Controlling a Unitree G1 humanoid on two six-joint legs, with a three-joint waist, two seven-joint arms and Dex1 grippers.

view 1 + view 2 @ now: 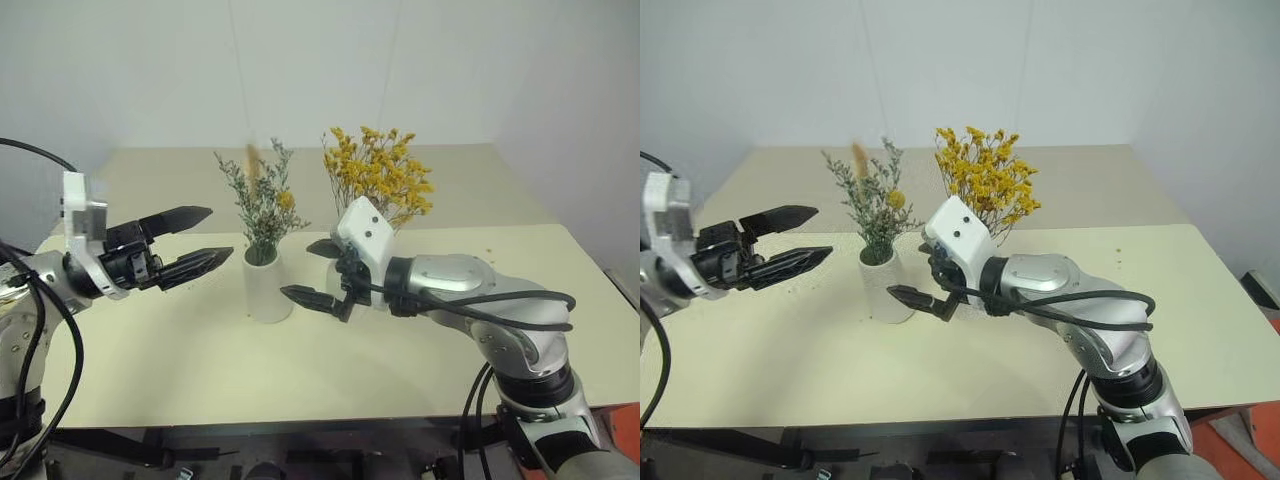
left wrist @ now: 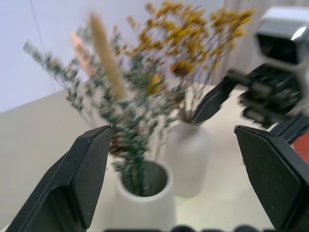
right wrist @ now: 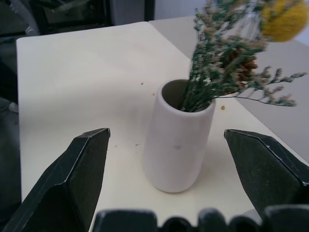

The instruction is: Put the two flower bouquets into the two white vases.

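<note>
A: On the cream table (image 1: 450,330), the right claw (image 1: 316,270), spread and empty, hangs just beside the tapered matte white vase (image 1: 267,285); a sideways sweep could topple it.

B: The left claw (image 1: 198,238) is released too. The grey-green sprig bunch (image 1: 262,205) stands upright in that vase, the bushy yellow-orange dried bunch (image 1: 378,180) upright in the rounder white vase (image 2: 187,154) behind.

Two matte white vases stand on a pale cream table (image 1: 150,350): the tapered cylinder vase (image 1: 267,285) holds a grey-green sprig bunch (image 1: 262,205) with one small yellow bloom and a tan plume; the rounder bottle vase (image 2: 187,152) holds the yellow-orange bouquet (image 1: 378,180). Gripper fingers (image 1: 195,265) are black, the wall pale grey-white.
</note>
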